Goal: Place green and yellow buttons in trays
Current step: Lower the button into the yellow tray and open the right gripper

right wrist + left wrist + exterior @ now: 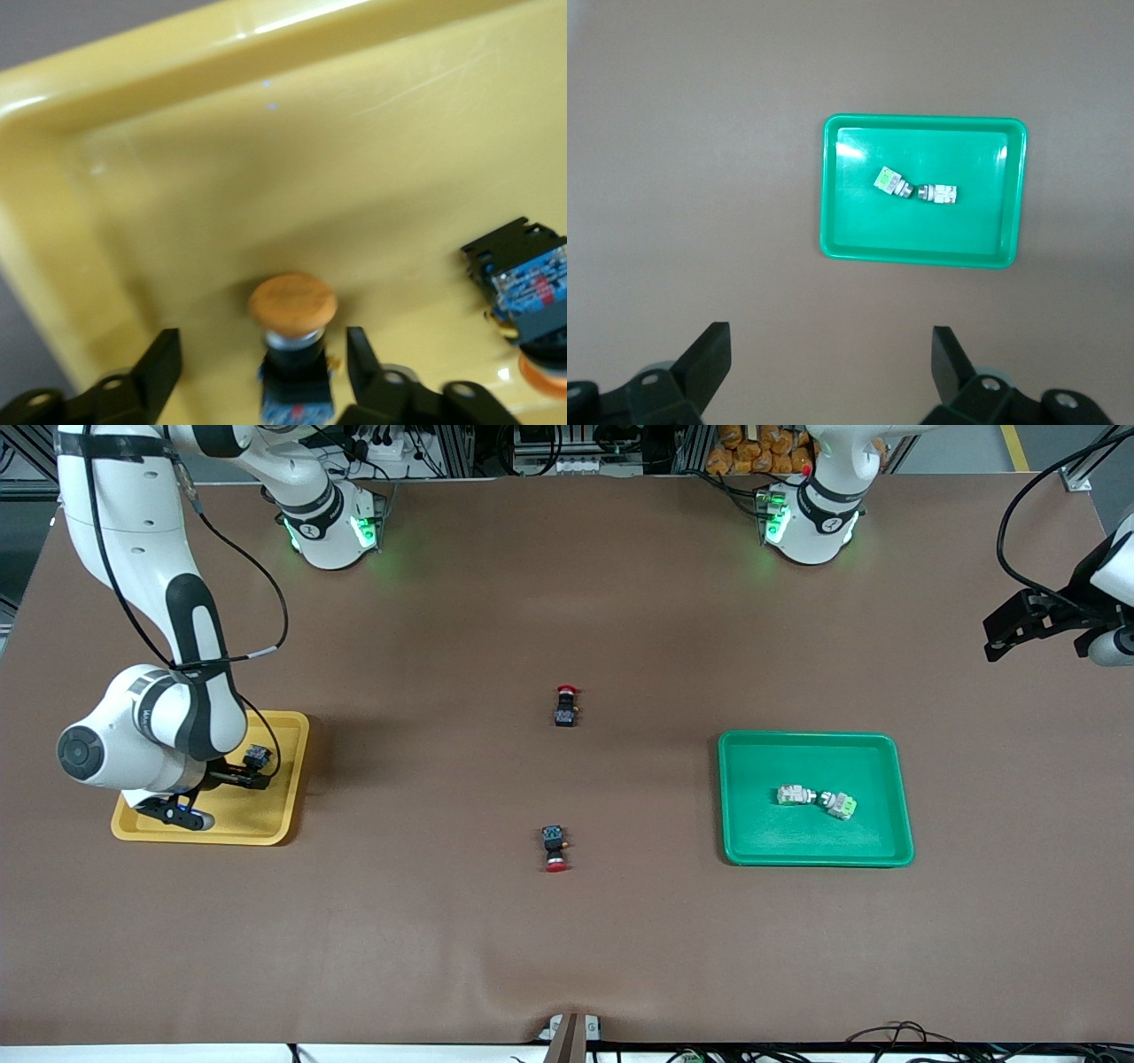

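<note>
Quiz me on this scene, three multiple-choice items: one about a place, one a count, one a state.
1. Where is the right end effector?
A. over the green tray
B. low in the yellow tray
C. over bare table

2. How many buttons lie in the green tray?
A. one
B. two
C. four

3. How do the right end effector's fingers stand?
A. clamped on a red-capped button
B. shut on nothing
C. apart, astride an orange-capped button

Key: 1 B, yellow floor fills the right wrist view. 2 B, two whitish green buttons lie end to end. 3 C, gaps show either side of the cap.
</note>
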`<act>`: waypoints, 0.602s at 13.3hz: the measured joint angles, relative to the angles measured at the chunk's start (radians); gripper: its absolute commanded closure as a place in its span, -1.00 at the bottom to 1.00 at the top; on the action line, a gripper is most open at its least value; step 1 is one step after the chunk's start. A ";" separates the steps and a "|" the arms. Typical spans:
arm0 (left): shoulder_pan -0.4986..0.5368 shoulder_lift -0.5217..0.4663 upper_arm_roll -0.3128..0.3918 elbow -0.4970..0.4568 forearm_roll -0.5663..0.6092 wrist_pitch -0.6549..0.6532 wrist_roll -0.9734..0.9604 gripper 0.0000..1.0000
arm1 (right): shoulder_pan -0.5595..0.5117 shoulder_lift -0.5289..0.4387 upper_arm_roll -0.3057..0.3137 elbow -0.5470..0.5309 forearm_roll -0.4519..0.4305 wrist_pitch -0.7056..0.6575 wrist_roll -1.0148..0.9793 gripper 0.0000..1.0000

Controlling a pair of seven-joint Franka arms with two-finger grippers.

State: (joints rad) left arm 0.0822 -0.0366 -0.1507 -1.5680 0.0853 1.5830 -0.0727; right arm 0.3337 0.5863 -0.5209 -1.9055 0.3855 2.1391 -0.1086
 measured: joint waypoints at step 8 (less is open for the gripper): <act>0.006 0.000 0.002 0.000 0.000 0.000 0.000 -1.00 | -0.057 -0.130 0.075 0.353 -0.003 -0.517 0.099 -1.00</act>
State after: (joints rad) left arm 0.0881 -0.0365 -0.1489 -1.5684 0.0853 1.5829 -0.0727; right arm 0.2771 0.4563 -0.4462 -1.5529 0.3826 1.6219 -0.0101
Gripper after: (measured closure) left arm 0.000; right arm 0.000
